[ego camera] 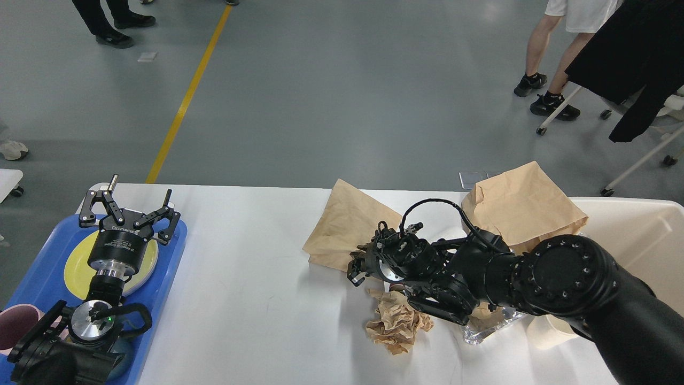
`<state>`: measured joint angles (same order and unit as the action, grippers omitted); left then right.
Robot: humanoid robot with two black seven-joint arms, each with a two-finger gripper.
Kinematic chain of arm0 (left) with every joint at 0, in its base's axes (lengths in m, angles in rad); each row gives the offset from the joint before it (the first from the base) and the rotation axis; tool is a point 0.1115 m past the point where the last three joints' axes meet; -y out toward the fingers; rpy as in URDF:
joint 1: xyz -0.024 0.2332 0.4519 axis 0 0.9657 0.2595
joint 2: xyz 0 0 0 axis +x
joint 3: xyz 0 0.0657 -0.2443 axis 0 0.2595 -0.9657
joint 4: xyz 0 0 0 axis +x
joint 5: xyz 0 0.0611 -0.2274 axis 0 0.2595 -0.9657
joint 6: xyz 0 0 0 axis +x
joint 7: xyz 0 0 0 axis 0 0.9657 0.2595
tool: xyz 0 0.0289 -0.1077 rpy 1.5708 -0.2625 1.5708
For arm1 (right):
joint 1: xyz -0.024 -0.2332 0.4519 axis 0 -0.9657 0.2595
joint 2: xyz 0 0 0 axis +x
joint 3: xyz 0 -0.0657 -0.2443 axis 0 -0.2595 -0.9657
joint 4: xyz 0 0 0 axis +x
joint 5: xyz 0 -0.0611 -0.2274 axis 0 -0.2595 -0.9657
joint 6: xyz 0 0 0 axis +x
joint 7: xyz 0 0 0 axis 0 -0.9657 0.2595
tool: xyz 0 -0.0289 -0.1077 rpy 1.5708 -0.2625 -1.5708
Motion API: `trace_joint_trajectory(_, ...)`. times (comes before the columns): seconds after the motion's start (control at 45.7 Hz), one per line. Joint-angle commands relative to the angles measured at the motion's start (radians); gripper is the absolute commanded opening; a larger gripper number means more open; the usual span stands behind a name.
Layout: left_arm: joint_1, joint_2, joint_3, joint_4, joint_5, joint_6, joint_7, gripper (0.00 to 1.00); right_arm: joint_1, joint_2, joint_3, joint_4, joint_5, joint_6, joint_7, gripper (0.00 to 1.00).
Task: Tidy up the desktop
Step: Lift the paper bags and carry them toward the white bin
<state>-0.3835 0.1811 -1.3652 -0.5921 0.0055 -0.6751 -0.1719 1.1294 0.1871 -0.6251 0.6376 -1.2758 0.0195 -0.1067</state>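
Note:
The white desktop (246, 278) spans the lower view. A flat brown paper bag (347, 224) lies at its far middle, now skewed with one corner raised. My right gripper (356, 270) is at the bag's near edge and looks shut on it. Crumpled brown paper (398, 323) lies just in front of the right wrist. My left gripper (128, 211) is open and empty, held over a yellow plate (77, 267) on the blue tray (48, 272) at the left.
A second brown paper bag (521, 206) stands at the back right against the cream bin (641, 235). A foil wrapper (486, 329) and a paper cup (550, 329) lie under my right arm. A pink cup (13, 326) sits on the tray. People stand on the floor beyond.

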Motion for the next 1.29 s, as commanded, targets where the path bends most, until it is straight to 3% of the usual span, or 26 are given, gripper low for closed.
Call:
trace_joint_trajectory(0.0,0.0,0.0,0.0,0.0,-0.001,0.0,0.0,0.97,0.001,0.0,0.001,0.001,0.013,-0.003,-0.004,0.0)
trace_joint_trajectory(0.328,0.0,0.0,0.0,0.0,0.001,0.0,-0.001,0.97,0.023,-0.012,0.002,0.01,0.182,-0.001,-0.001,0.0)
trace_joint_trajectory(0.547,0.0,0.0,0.0,0.0,0.001,0.0,0.0,0.97,0.19,-0.06,0.005,0.085,0.381,0.029,-0.002,0.0)
trace_joint_trajectory(0.613,0.0,0.0,0.0,0.0,0.001,0.0,0.0,0.97,0.277,-0.07,-0.01,0.106,0.493,0.091,-0.002,0.0)
trace_joint_trajectory(0.744,0.0,0.0,0.0,0.0,-0.001,0.0,0.0,0.97,0.446,-0.146,-0.03,0.158,0.726,0.325,-0.004,0.0)
trace_joint_trajectory(0.919,0.0,0.0,0.0,0.0,0.001,0.0,0.0,0.97,0.685,-0.245,-0.122,0.275,0.914,0.503,-0.008,0.0)
trace_joint_trajectory(1.095,0.0,0.0,0.0,0.0,0.001,0.0,0.0,0.97,0.924,-0.32,-0.278,0.462,1.063,0.609,-0.008,0.0)
trace_joint_trajectory(1.27,0.001,0.0,0.0,0.0,0.001,0.0,-0.001,0.97,1.127,-0.405,-0.465,0.72,1.164,0.617,0.004,0.0)
